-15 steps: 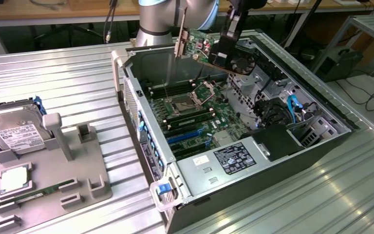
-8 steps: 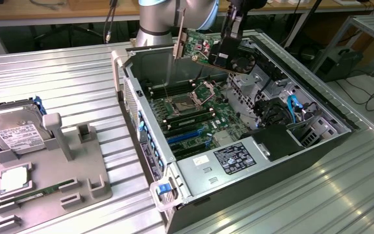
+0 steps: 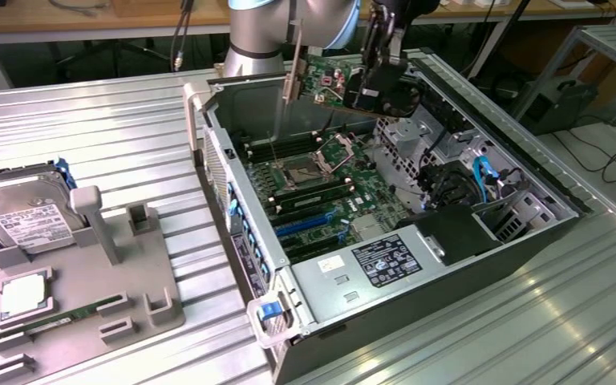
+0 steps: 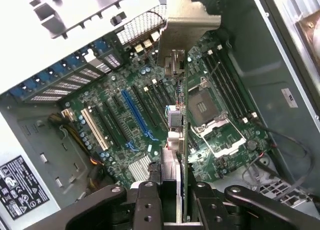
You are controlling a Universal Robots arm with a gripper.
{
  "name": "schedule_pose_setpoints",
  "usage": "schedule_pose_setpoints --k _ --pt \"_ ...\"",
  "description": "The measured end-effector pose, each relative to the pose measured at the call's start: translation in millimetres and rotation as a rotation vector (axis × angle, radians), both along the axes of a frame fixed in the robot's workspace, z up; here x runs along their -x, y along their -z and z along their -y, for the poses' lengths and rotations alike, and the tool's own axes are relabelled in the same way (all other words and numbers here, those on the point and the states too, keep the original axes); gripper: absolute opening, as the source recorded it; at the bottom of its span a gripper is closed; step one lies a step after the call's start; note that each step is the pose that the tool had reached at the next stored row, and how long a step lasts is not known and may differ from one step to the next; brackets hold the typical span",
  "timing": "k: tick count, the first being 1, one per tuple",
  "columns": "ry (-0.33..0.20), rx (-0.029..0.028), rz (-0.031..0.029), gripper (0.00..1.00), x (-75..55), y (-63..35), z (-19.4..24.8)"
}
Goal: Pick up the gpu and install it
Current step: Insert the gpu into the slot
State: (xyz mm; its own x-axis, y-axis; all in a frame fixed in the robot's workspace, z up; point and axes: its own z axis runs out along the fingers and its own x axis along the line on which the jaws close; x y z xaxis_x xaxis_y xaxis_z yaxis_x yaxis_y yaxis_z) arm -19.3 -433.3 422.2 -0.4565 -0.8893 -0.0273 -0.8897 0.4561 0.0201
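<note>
My gripper (image 3: 378, 87) is shut on the gpu (image 3: 327, 80), a green-backed card with a silvery bracket (image 3: 289, 76) at one end. It hangs in the air above the far end of the open computer case (image 3: 319, 293). In the wrist view the gpu (image 4: 181, 135) appears edge-on, clamped between my black fingers (image 4: 148, 202), with its bracket (image 4: 187, 25) pointing away. Beneath it lies the motherboard (image 4: 150, 98) with a blue slot (image 4: 135, 115), a white slot (image 4: 95, 129) and black slots beside them. The card hangs above the board without touching any slot.
The case lies on its side on a ribbed metal table (image 3: 94, 136). A CPU socket (image 4: 202, 108) and memory slots (image 4: 227, 85) sit beside the card. A grey fixture (image 3: 94, 281) at the exterior view's left holds a hard drive (image 3: 19, 218) and a memory stick (image 3: 67, 315).
</note>
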Motion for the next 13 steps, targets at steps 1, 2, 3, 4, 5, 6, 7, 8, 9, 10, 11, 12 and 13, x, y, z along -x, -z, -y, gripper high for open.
schedule_pose_setpoints --k 1,2,3,4,5,6,7,8,9,10,11,12,13 --pt "-0.016 -0.0001 0.0001 0.28 0.0 0.1 0.0" --pt "-0.028 0.0 0.0003 0.28 0.0 0.1 0.0" --pt "-0.039 0.0 0.0005 0.28 0.0 0.2 0.0" --pt "-0.049 0.0 0.0006 0.28 0.0 0.2 0.0" --pt "-0.059 0.0 0.0009 0.28 0.0 0.3 0.0" --pt "-0.072 0.0 0.0013 0.28 0.0 0.5 0.0" --pt "-0.085 0.0 0.0016 0.28 0.0 0.5 0.0" --pt "-0.101 0.0 0.0017 0.28 0.0 0.7 0.0" --pt "-0.113 0.0001 0.0017 0.28 0.0 0.8 0.0" --pt "-0.126 0.0001 0.0018 0.28 0.0 1.1 0.0" --pt "-0.14 0.0002 0.002 0.28 0.0 1.6 0.0" --pt "-0.154 0.0004 0.0024 0.28 0.0 2.0 0.0" --pt "-0.169 0.0004 0.0032 0.28 0.0 2.6 0.0"
